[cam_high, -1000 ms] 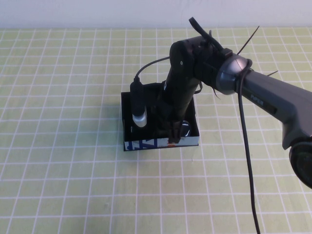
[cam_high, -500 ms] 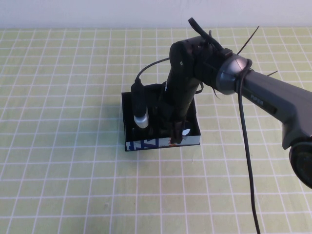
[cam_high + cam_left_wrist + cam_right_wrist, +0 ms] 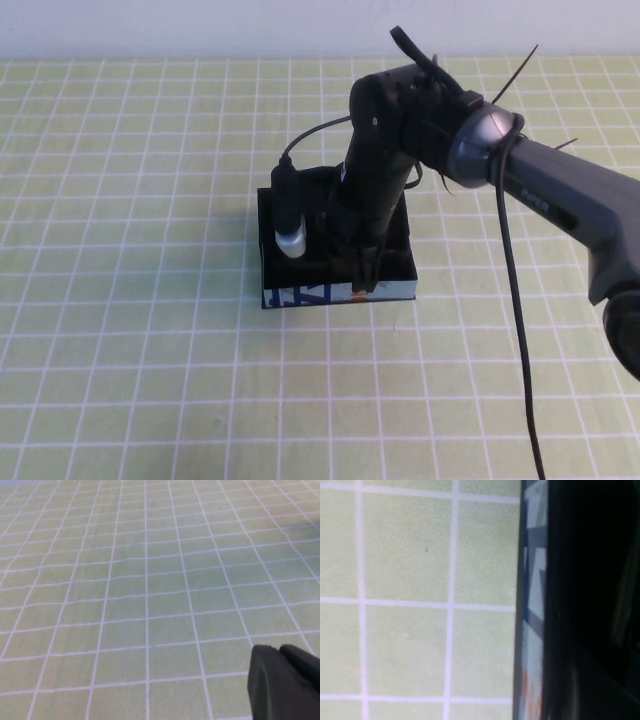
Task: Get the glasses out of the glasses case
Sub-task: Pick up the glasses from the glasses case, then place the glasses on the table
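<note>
The glasses case [image 3: 300, 296] is a shallow black box with a white, blue and orange printed strip on its near side, at the table's middle. My right gripper [image 3: 360, 278] reaches straight down into the case near its front wall, and the arm covers most of the inside. The glasses are hidden; I cannot see them in any view. The right wrist view shows the case's printed strip [image 3: 532, 605] beside a dark interior. My left gripper [image 3: 280, 652] shows only in the left wrist view, shut and empty above bare cloth, away from the case.
A green tablecloth with a white grid [image 3: 150, 380] covers the table. My right arm [image 3: 540, 190] comes in from the right, and its black cable [image 3: 512, 320] hangs down over the front right. A pale wall runs along the far edge.
The case has slid a little to the right with my right gripper inside it. A pale glint beside the gripper, seen earlier, no longer shows.
</note>
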Motion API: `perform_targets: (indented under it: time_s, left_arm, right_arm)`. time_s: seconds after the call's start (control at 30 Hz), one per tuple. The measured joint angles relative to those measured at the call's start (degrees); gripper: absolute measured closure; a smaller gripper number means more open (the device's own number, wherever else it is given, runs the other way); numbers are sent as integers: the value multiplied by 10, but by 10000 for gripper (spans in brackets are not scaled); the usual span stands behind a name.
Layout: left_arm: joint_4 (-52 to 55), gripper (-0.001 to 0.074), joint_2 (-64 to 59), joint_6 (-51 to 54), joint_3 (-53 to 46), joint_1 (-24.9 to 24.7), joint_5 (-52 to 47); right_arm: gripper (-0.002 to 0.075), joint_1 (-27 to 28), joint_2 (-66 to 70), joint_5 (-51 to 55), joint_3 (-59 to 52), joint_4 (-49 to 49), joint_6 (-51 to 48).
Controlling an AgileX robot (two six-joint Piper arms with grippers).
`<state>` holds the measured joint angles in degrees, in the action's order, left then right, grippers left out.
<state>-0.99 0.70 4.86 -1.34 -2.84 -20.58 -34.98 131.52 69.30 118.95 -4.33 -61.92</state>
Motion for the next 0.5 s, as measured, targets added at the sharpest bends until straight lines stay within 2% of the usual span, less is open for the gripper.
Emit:
perform_targets:
  time_s: [0.17,0.37,0.5]
  left_arm:
    - [0,739,0,0,0,0,0]
    - [0,739,0,0,0,0,0]
    - [0,739,0,0,0,0,0]
  right_arm:
    - [671,0,-53,8,0,5,67]
    - [671,0,-139,13,-2,38,236]
    - [672,3,-209,14,-50,69,332]
